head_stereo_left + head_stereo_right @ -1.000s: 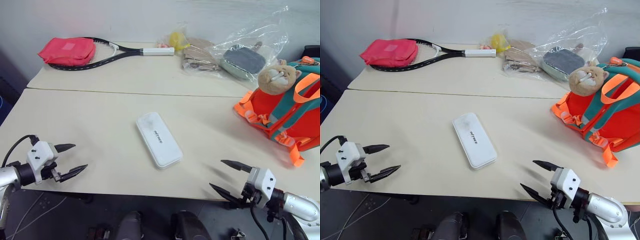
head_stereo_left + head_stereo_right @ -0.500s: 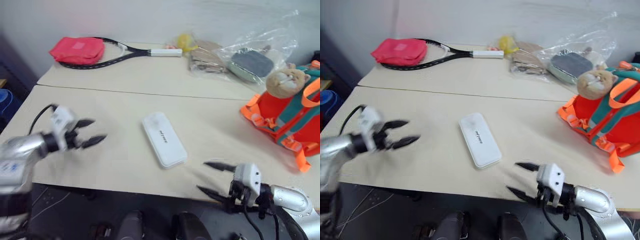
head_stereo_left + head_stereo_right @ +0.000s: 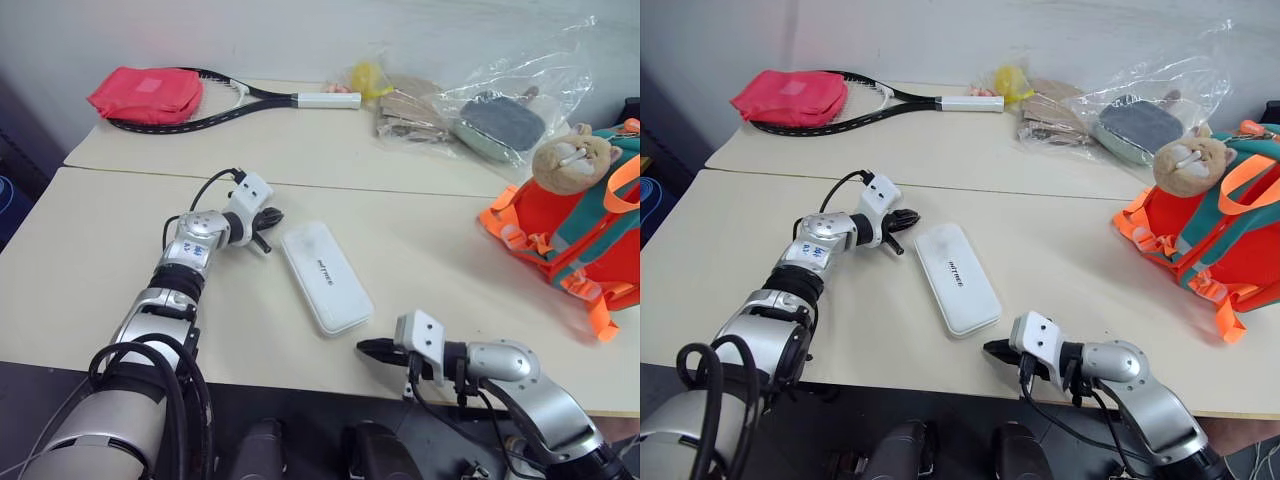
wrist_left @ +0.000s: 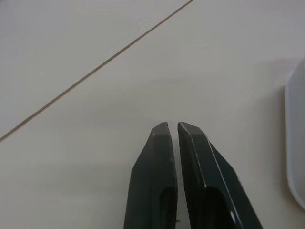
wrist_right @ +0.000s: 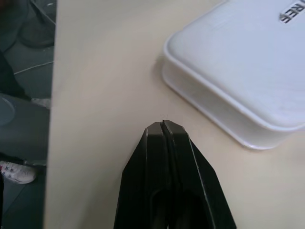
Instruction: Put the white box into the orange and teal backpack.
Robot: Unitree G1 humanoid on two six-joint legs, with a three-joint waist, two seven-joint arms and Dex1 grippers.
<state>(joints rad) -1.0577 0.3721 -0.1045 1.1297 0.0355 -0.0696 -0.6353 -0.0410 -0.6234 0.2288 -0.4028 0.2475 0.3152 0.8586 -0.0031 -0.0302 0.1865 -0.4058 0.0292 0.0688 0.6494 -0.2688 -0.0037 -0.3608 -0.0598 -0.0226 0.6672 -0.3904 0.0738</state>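
You see the white box [image 3: 323,277] lying flat on the table [image 3: 90,270], well apart from the orange and teal backpack [image 3: 575,250] standing at the table's right side. Your left gripper [image 3: 268,217] sits just beside the box's far end, fingers pressed together on nothing. Your right gripper [image 3: 366,347], likewise closed and empty, rests near its near end

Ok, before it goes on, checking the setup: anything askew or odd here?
Nothing damaged or spilled. The white box lies flat but diagonal on the table, and the orange and teal backpack leans near the right edge.
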